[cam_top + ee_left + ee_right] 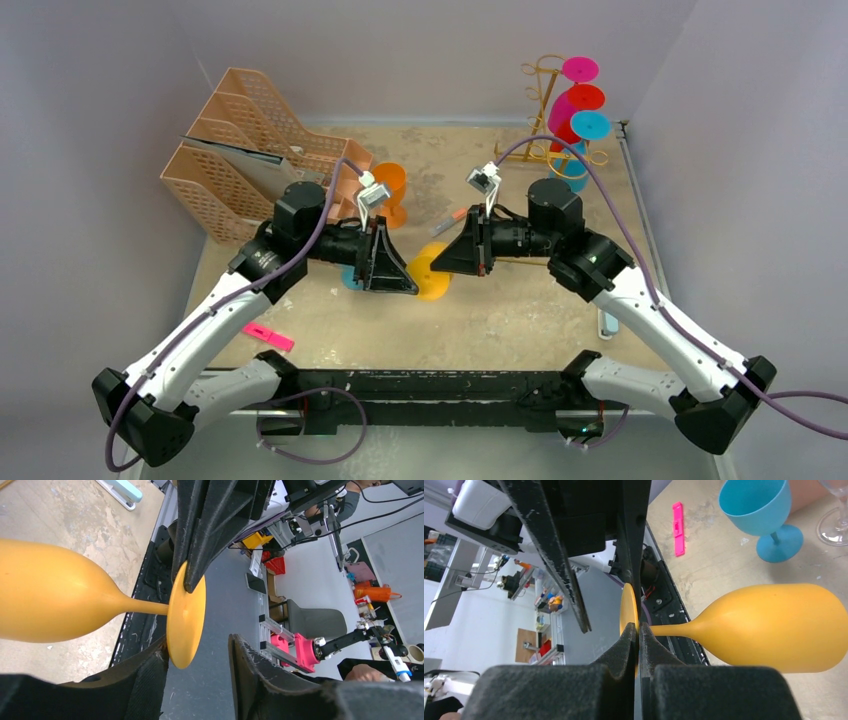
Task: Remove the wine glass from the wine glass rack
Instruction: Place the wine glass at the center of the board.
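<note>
the wine glass [432,272] is off the wine glass rack [541,97], which stands at about 1 o'clock on the bench [520,310]. the glass hangs upside down over the middle of the bench, between the two arms. the right pincer [638,635] is clenched on the thin rim of the foot [186,615]. the left pincer [197,647] is released, one finger on each side of that same disc. the finger at 7 o'clock is just beside the disc, though i cannot tell if it touches. the glass looks like opaque yellow plastic, so probably light, stiff and less breakable than real glass. its smooth skin is likely slippery, and a pinch on the rim alone carries the bowl [55,600] far down below it, where it could swing. a surer hold would be flat across the foot, or around the stem [145,607] right beside it.
</note>
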